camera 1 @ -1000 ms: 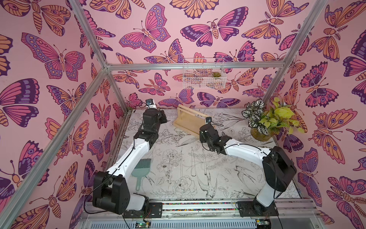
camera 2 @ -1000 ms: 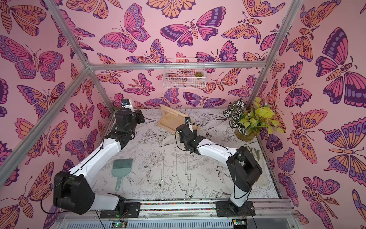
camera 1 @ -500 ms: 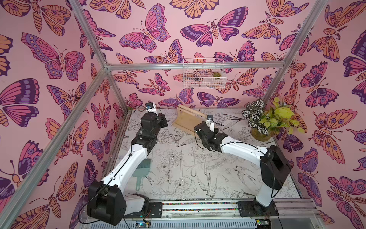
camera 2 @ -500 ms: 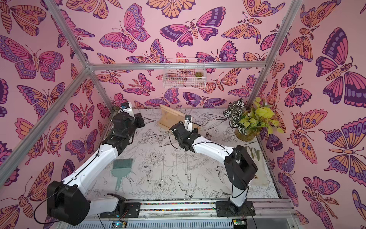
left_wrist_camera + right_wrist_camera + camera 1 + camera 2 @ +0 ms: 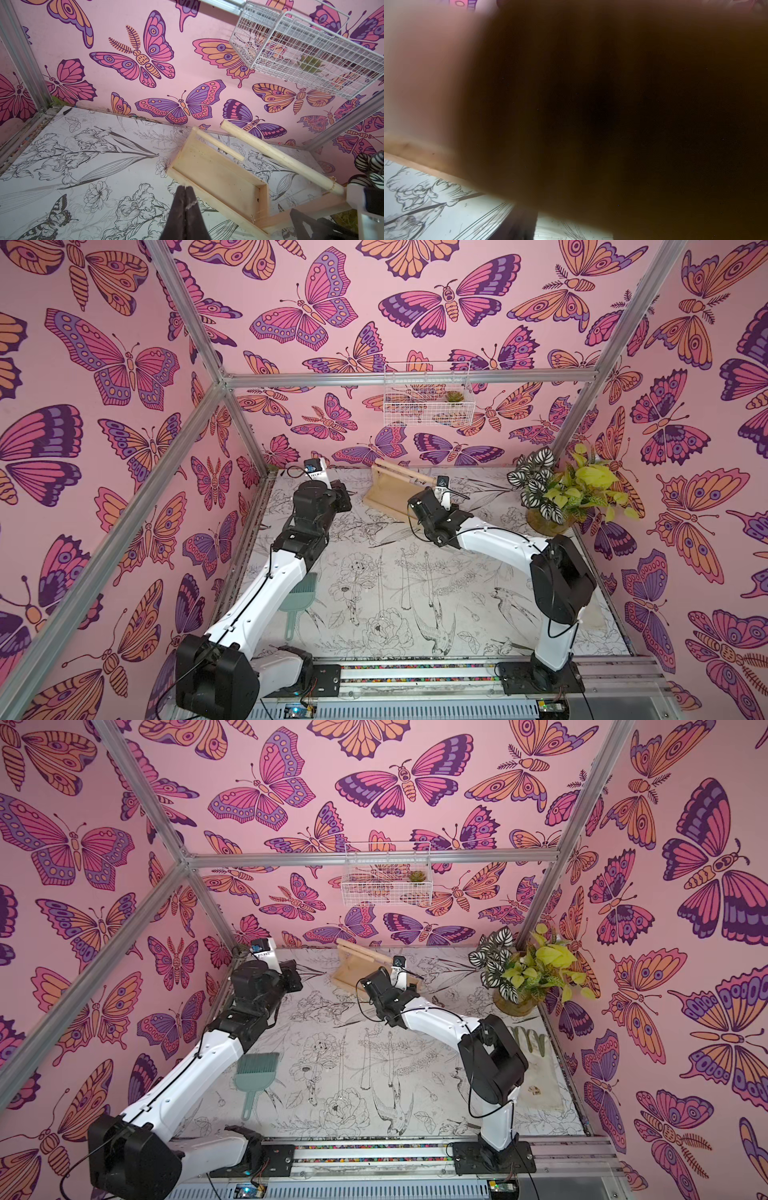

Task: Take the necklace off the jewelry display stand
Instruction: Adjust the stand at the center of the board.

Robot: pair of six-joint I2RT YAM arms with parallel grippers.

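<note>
Tool status: left tool [image 5: 185, 188] fully closed, empty; right tool [image 5: 300, 218] beside the jewelry display stand [image 5: 218, 176], about half open, closing. I judge the necklace [image 5: 333, 184], draped over its crossbar [image 5: 270, 149], light, limp, snag-prone; pinch the hanging chain.

pale wood jewelry display stand [image 5: 387, 494]; pink butterfly-print walls [image 5: 266, 423]

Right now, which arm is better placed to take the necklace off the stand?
Right, probably: the right gripper is by the stand's end where the necklace hangs. The left gripper is shut, farther along the base.
</note>
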